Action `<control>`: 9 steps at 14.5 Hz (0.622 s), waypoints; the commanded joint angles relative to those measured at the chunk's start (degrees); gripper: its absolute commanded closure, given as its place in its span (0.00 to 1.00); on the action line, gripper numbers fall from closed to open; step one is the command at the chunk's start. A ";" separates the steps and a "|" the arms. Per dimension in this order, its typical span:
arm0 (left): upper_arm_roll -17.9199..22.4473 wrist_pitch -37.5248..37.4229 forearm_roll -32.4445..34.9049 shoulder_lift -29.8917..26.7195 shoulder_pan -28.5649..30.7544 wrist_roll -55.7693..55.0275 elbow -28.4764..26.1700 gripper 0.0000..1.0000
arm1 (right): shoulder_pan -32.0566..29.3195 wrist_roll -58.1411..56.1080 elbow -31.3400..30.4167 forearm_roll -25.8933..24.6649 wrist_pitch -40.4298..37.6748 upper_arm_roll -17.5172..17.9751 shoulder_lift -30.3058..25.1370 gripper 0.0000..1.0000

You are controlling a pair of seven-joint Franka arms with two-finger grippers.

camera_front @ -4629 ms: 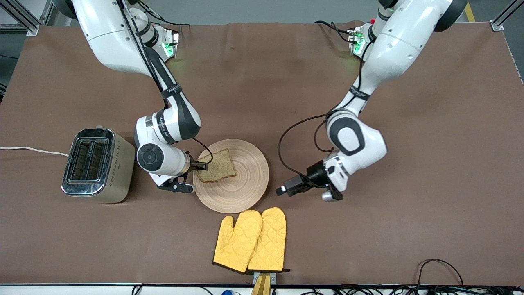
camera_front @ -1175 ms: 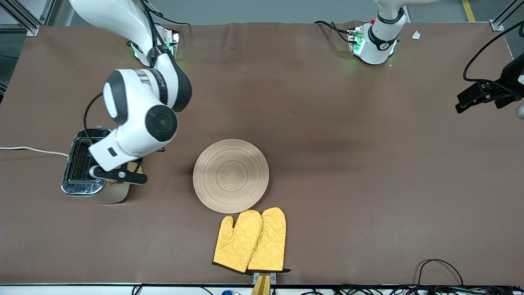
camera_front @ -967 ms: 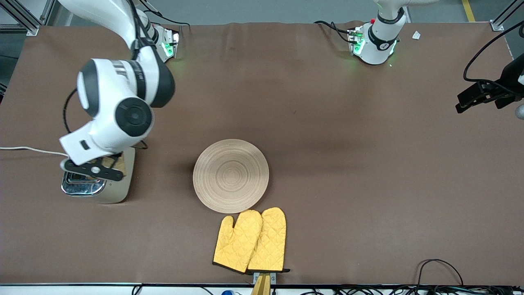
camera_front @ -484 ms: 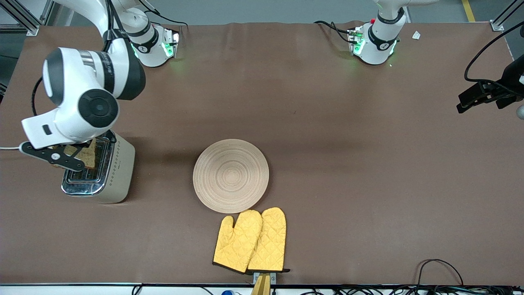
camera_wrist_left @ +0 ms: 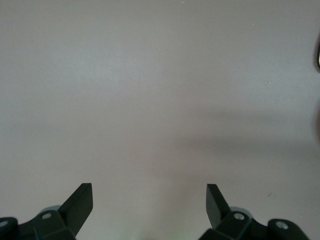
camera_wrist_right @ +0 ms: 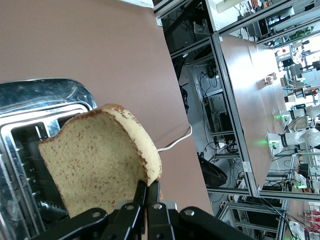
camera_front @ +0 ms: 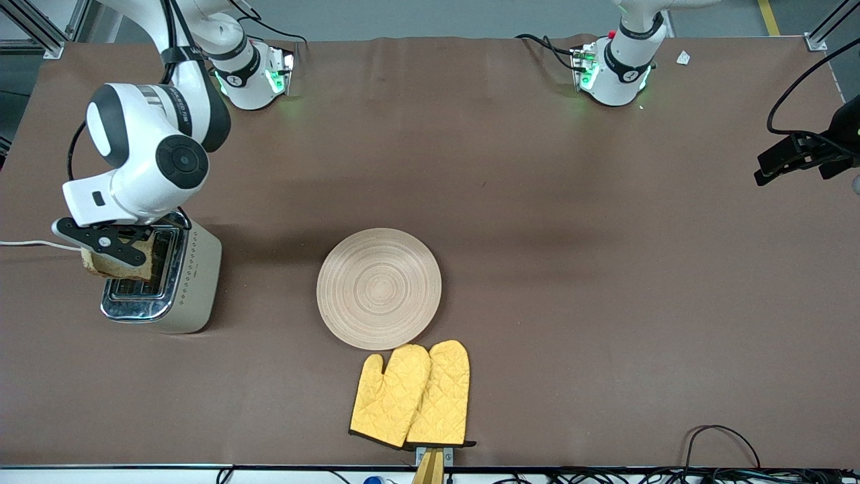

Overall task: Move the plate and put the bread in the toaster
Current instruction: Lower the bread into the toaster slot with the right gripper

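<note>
My right gripper (camera_front: 101, 243) is shut on one edge of the bread (camera_front: 115, 265), a brown speckled slice with a darker crust. The slice hangs just above the toaster (camera_front: 181, 289), over the edge of its chrome top toward the right arm's end of the table. In the right wrist view the bread (camera_wrist_right: 100, 160) stands up from my right gripper (camera_wrist_right: 148, 186), with the toaster's open slots (camera_wrist_right: 30, 130) below it. The pale wooden plate (camera_front: 379, 289) lies bare at mid-table. My left gripper (camera_wrist_left: 149, 192) is open over bare table, nothing between its fingers (camera_wrist_left: 80, 202).
Two yellow oven mitts (camera_front: 411, 393) lie beside the plate, nearer to the front camera. The toaster's white cord (camera_front: 33, 244) runs off toward the right arm's end of the table. The left arm's hand (camera_front: 816, 154) waits above the table's other end.
My right gripper has carried the bread from the plate over to the toaster and higher up. The plate stayed put. The left arm has moved up and away from the plate.
</note>
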 commanded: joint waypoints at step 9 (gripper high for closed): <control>-0.14 -0.23 0.98 -0.50 -0.69 1.05 -0.49 0.00 | -0.10 6.72 -3.88 -1.97 1.32 0.93 -1.33 1.00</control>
